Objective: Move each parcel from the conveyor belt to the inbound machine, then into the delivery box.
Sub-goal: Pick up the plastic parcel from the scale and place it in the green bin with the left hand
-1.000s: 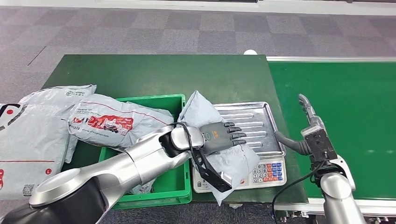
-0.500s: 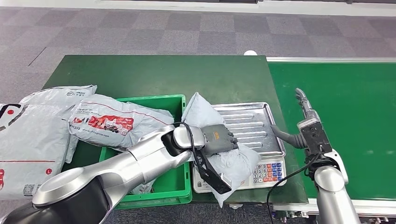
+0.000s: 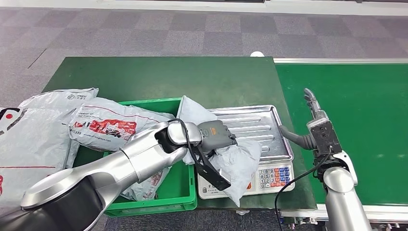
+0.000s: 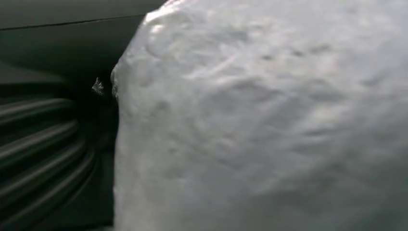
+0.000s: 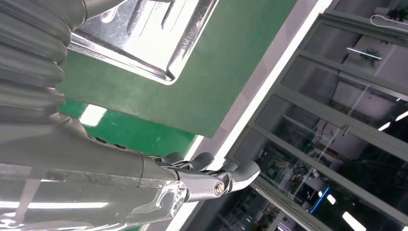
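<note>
A crumpled grey parcel lies partly on the steel tray of the weighing scale, with one end raised over the green box's edge. My left hand lies on top of it, and its fingers are curled into the plastic and grip it. In the left wrist view the parcel's grey surface is pressed close to the camera. My right hand hovers at the conveyor belt's left edge, fingers straight and thumb out towards the tray, holding nothing. The right wrist view shows that hand beside the tray corner.
The green delivery box stands left of the scale and holds a grey parcel with red print. More grey parcels are piled at the far left. The scale's keypad faces me. The dark green table stretches behind.
My left hand's fingers have closed into the parcel, and hand and parcel have shifted left toward the green box. My right hand has drifted slightly farther away from me.
</note>
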